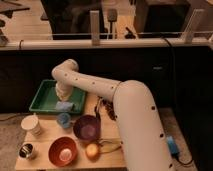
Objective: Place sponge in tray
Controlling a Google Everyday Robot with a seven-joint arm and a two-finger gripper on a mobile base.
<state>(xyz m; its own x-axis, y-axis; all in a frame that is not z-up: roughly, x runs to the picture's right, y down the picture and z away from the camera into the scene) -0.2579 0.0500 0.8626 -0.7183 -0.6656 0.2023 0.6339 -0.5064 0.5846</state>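
The green tray (44,97) sits at the back left of the wooden table. A pale-blue sponge (64,106) lies at the tray's front right part, by the rim. My gripper (62,96) hangs from the white arm directly above the sponge, over the tray. The arm's wrist hides part of the tray's right side.
A small blue cup (63,120) stands just in front of the tray. A purple bowl (87,127), an orange-red bowl (63,150), an orange fruit (92,150), a white cup (31,124) and a metal can (27,150) stand on the table. The table's left and front edges are near.
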